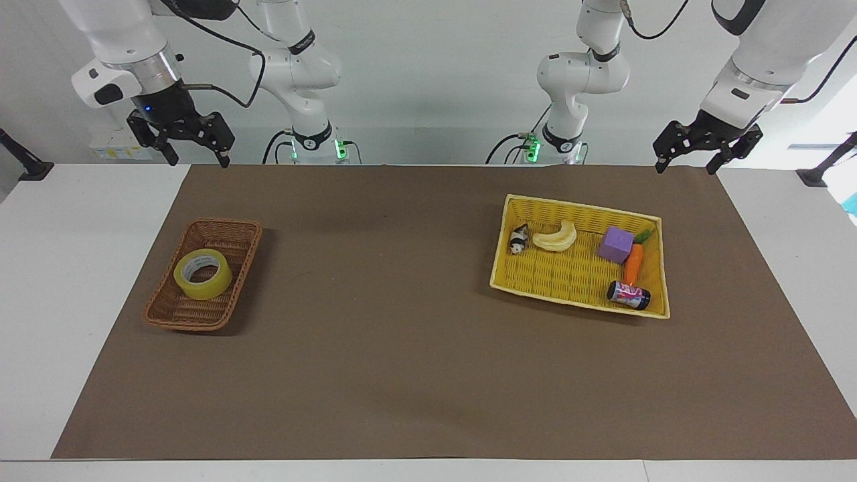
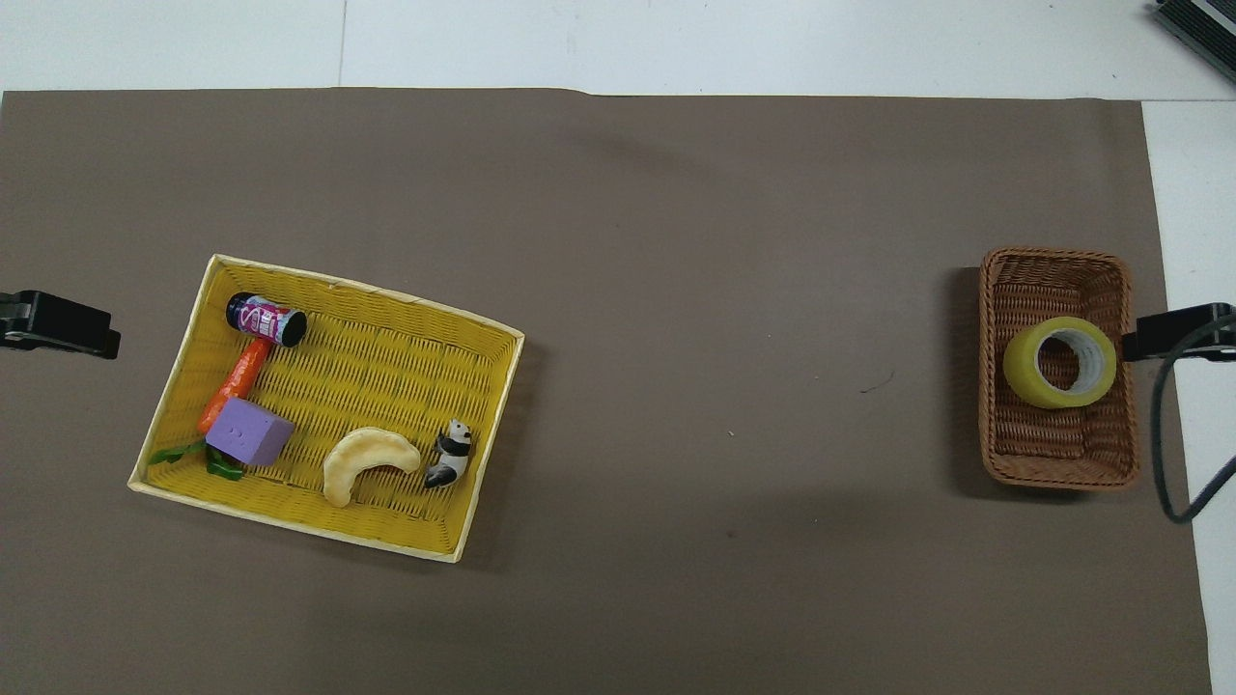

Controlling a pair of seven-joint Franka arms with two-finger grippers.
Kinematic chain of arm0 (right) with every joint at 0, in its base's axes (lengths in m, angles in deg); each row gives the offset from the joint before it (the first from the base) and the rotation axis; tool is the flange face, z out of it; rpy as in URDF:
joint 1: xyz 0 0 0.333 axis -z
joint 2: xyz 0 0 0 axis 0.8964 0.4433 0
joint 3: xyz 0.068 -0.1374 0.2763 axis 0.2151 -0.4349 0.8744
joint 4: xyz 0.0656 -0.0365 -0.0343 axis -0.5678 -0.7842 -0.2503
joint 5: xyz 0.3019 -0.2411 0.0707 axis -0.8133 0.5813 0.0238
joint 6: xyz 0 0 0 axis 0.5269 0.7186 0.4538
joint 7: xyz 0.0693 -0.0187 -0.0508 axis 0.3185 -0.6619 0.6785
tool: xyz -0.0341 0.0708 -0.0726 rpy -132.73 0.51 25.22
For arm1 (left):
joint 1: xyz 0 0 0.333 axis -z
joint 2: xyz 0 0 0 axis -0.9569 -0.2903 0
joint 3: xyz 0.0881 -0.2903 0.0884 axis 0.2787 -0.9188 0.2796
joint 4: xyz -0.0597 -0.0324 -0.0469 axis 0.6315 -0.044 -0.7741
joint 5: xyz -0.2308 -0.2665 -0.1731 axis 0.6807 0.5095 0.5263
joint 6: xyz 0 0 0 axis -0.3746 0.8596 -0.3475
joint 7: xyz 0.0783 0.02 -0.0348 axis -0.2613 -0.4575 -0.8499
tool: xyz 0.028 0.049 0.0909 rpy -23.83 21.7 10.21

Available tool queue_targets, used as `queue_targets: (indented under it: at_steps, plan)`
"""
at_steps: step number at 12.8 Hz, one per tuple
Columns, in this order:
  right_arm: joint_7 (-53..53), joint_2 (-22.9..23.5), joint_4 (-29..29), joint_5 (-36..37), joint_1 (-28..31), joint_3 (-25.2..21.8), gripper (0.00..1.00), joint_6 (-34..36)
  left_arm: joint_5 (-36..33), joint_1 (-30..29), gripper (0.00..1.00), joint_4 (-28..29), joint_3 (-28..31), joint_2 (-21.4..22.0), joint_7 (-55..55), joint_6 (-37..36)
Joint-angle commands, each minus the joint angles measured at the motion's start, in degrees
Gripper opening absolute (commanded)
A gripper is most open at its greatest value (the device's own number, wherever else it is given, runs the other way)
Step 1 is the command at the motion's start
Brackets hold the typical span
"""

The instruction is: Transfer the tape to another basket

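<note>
Below and ahead of the open, empty right gripper (image 1: 193,157), the tape (image 1: 203,273) lies in the brown basket (image 1: 158,312); a low descent risks snagging its flared rim.

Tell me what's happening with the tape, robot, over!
Both end effectors open, empty: right raised near the brown basket's end, left waiting. Tape untouched in the brown basket. Nothing blocking it. Yellow basket holds toys.

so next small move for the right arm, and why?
Probably bring the right gripper over the tape and start down: jaws open, raised by the table's edge, tape lying untouched in the brown basket.
</note>
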Motion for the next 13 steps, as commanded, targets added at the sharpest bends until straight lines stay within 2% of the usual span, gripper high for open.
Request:
queue_targets:
  at_steps: [1, 5, 13]
  plan:
    - [-0.9, -1.0, -1.3, 0.3, 0.2, 0.2, 1.0, -0.9, -0.5, 0.1, 1.0, -0.4, 0.2, 0.2, -0.1, 0.1]
    - [-1.0, -0.8, -0.9, -1.9, 0.8, 0.1, 1.0, 0.1, -0.5, 0.1, 1.0, -0.4, 0.2, 0.2, -0.1, 0.1]
    - [-1.4, -1.0, -1.1, -1.7, 0.8, -0.3, 1.0, -0.2, -0.5, 0.1, 1.0, -0.4, 0.2, 0.2, -0.1, 0.1]
